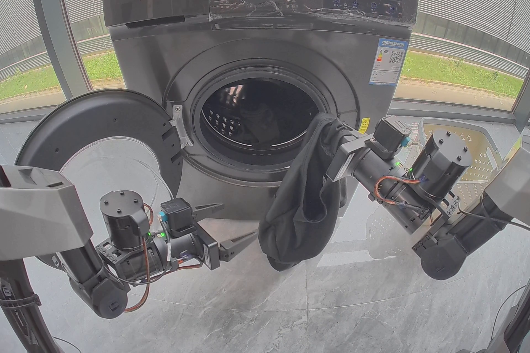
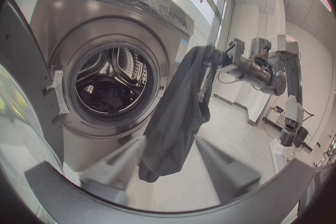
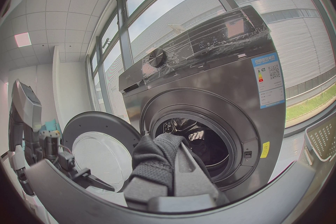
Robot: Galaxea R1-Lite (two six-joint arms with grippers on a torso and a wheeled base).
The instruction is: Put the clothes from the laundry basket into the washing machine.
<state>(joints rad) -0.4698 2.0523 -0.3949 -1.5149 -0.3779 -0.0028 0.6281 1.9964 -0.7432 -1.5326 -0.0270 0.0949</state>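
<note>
The washing machine's [image 1: 165, 56] round mouth [image 1: 248, 117] stood open, with its door [image 1: 94, 122] swung wide to the left. A dark garment [image 1: 303, 199], pinched in the right gripper [image 1: 334, 136], hung across the mouth's right edge. The middle and left of the mouth lay unblocked. The left gripper [image 1: 238, 220], fingers spread, sat low beside the door, below the mouth.

Limp black garment [image 1: 301, 194] (mid-air) before open washing machine [image 1: 309, 48], laundry basket [image 1: 480, 150] beside
</note>
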